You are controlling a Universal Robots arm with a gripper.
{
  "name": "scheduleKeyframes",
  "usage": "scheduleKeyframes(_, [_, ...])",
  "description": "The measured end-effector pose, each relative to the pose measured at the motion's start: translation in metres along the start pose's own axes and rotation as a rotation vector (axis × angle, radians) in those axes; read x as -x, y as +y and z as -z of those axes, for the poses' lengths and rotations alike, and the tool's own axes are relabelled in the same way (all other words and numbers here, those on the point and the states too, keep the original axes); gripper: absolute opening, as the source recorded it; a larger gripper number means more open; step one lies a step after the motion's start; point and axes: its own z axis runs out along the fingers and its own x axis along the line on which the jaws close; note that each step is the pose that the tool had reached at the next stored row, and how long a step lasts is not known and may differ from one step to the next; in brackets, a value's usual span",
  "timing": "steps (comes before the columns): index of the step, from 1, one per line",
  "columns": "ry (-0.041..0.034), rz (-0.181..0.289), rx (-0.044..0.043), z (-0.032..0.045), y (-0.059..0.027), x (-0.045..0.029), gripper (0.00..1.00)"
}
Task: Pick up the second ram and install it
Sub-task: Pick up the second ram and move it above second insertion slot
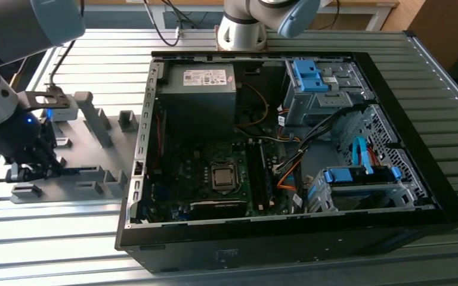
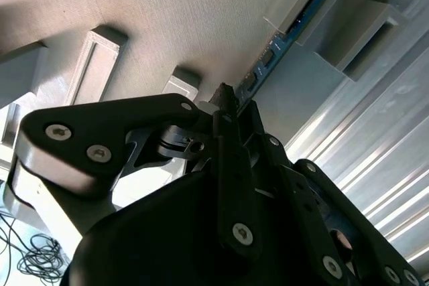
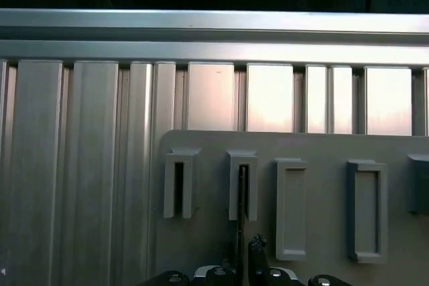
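At grey holder tray [image 3: 322, 145], slot near edge: gripper [image 2: 234, 100] fingers pinch blue ram stick [image 2: 285, 41], standing upright for edge-on grip.

I count one ram stick [image 2: 268, 58] in one holder tray [image 1: 93, 158]; beside the tray, one computer case [image 1: 293, 238] with two blue brackets [image 1: 307, 74] [image 1: 360, 174].

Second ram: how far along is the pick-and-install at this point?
Done: nothing visibly. In hand: the hand is at the second ram, which stands in a slot of the grey holder tray, not yet lifted. Left: lifting it and seating it in the motherboard slots of the computer case.
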Motion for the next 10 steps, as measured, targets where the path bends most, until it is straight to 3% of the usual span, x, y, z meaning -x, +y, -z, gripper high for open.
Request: scheduleKeyframes(10, [0.0001, 0.000, 0.0001, -0.0044, -0.0003, 0.0012, 0.23])
